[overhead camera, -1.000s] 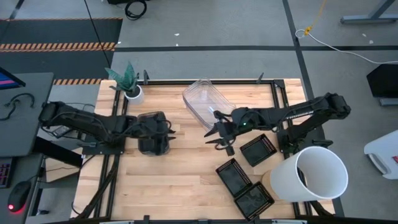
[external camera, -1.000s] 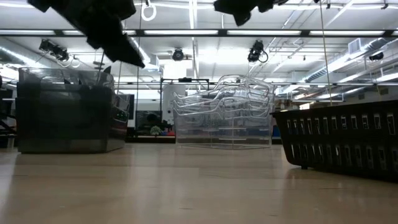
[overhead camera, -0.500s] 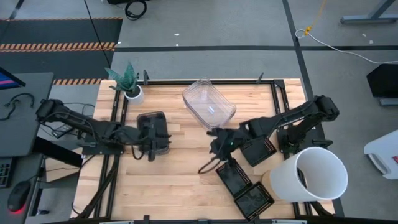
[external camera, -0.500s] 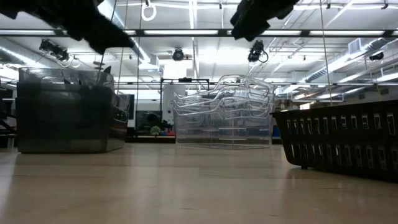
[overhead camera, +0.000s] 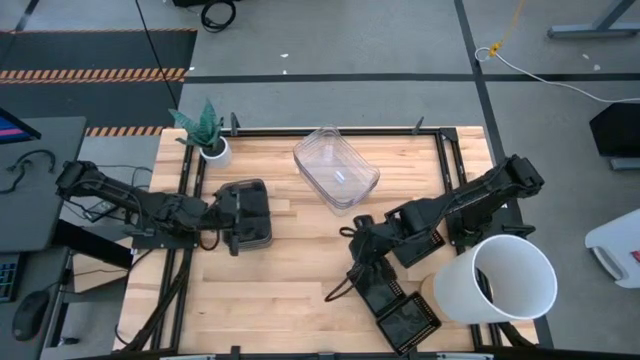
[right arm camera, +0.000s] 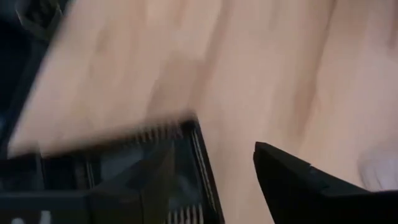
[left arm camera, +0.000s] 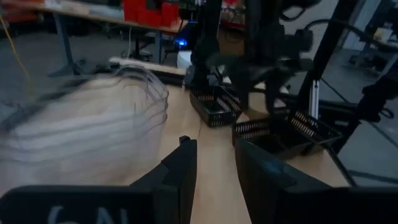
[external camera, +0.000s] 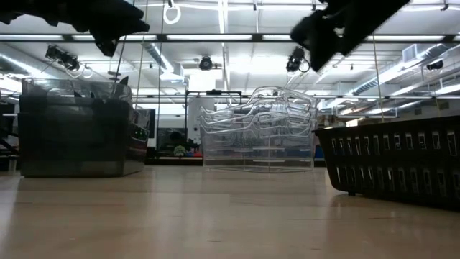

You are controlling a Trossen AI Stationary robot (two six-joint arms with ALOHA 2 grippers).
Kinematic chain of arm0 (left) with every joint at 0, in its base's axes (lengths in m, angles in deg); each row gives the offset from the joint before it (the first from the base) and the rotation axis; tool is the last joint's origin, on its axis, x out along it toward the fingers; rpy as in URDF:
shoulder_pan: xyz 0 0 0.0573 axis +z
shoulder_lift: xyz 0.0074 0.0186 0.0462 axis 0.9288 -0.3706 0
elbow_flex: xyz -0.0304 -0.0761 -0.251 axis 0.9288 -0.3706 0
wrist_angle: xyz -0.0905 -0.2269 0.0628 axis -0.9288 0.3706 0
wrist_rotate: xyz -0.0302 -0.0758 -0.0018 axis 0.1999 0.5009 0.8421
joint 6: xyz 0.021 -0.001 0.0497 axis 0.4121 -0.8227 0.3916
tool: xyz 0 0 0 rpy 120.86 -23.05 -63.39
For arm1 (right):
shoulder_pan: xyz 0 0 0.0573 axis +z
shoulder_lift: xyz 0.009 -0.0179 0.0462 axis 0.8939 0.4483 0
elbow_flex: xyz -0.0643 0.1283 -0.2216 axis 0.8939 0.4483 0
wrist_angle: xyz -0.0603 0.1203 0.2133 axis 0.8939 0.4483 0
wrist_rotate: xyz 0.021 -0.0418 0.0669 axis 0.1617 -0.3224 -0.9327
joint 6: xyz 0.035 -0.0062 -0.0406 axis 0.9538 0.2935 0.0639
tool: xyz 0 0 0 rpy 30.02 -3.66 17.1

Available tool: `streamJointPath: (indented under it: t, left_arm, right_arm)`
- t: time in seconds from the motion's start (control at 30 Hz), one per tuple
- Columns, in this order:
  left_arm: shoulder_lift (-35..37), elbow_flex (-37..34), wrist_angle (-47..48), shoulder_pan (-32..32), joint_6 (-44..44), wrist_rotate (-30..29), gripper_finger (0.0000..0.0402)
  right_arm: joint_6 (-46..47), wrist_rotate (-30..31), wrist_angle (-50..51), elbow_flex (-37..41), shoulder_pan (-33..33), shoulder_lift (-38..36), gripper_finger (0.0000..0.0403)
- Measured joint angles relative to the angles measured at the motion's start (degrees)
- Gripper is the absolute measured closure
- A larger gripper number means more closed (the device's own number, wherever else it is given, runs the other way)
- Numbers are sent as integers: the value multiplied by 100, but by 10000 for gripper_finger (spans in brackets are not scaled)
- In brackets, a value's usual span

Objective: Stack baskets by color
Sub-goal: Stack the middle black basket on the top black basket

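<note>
The right gripper (overhead camera: 360, 258), fingers spread and empty, hangs over the corner of a black basket (overhead camera: 376, 284) near the bucket (overhead camera: 500, 280). The left gripper (left arm camera: 214, 163), fingers parted and empty, sits above the grey baskets (overhead camera: 246, 213); the clear baskets (overhead camera: 335, 168) rest at the table's (overhead camera: 270, 300) far side.

Your left gripper (overhead camera: 232, 222) sits left of centre, fingers slightly parted, arm stretched in from the left edge. Your right gripper (overhead camera: 352, 268), lower right of centre, is spread wide.
</note>
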Motion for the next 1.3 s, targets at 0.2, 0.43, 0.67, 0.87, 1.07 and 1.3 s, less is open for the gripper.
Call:
streamJointPath:
  t: [0.2,0.43,0.67,0.87,1.07,1.3]
  left_arm:
    - [6,-17,238,-9,-142,68,283]
    - [-21,-11,242,-2,178,68,283]
    - [-21,-11,240,-2,162,67,283]
    - [-23,-11,236,-2,163,67,283]
    - [-23,-11,236,-1,166,67,283]
    - [-25,-11,236,-2,164,69,283]
  right_arm:
    - [49,8,1274,4,-124,-172,181]
    - [257,347,2326,220,-239,-189,203]
    - [100,621,2503,680,-551,-196,206]
    - [251,692,2905,790,-766,-348,207]
    - [762,615,3146,969,-1216,-863,207]
    - [1727,281,3185,1348,-1844,-1428,207]
